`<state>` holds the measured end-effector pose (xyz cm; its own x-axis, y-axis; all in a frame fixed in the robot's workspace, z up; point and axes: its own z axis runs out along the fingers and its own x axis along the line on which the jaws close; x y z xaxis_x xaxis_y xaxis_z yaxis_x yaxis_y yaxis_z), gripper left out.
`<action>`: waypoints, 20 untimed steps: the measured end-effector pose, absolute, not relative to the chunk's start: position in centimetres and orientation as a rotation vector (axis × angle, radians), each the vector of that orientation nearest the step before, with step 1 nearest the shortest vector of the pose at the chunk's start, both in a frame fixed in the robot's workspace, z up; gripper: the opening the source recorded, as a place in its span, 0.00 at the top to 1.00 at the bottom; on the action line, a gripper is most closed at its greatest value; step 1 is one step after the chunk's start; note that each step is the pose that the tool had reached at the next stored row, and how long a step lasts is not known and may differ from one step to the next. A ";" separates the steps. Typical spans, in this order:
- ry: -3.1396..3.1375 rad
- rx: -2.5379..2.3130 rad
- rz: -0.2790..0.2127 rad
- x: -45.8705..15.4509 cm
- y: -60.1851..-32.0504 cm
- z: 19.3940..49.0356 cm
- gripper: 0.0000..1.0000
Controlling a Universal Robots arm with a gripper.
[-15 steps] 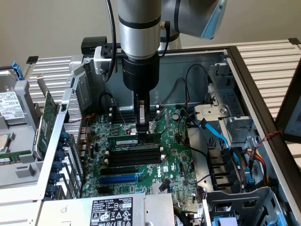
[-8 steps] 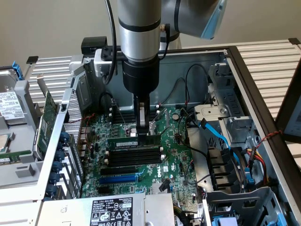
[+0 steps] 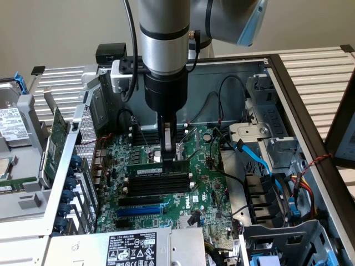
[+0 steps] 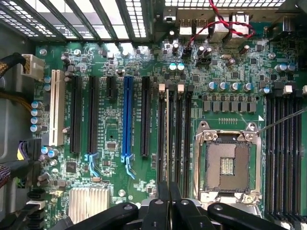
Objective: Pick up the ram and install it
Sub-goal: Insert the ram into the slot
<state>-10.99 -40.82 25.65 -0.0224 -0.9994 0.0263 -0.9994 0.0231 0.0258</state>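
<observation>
The ram [image 3: 148, 170] is a long, narrow green stick with a white label. It stands on its edge along the exterior view's nearer bank of long black memory slots [image 3: 158, 185] on the motherboard [image 3: 197, 202]. My gripper [image 3: 168, 157] reaches straight down into the open computer case and is shut on the stick's upper edge, near its end toward the exterior view's right. The wrist view looks along the ram [image 4: 166, 134] edge-on: a thin line lying over one of the black slots [image 4: 178, 139]. The black fingers [image 4: 162, 211] are pressed together around it. I cannot tell whether the stick is seated.
The bare CPU socket [image 4: 228, 165] lies close beside the memory slots. A blue expansion slot [image 4: 127, 115] and black ones lie on the other side. A wider green card [image 3: 52, 147] stands outside the case wall. Blue cables [image 3: 255, 158] and drive bays crowd the exterior view's right.
</observation>
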 end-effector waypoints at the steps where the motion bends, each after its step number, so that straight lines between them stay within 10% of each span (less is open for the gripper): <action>1: -2.220 2.170 0.000 -11.0 -40.8 25.6 0.88; 20: -2.220 2.170 0.000 -11.1 -41.3 24.8 0.88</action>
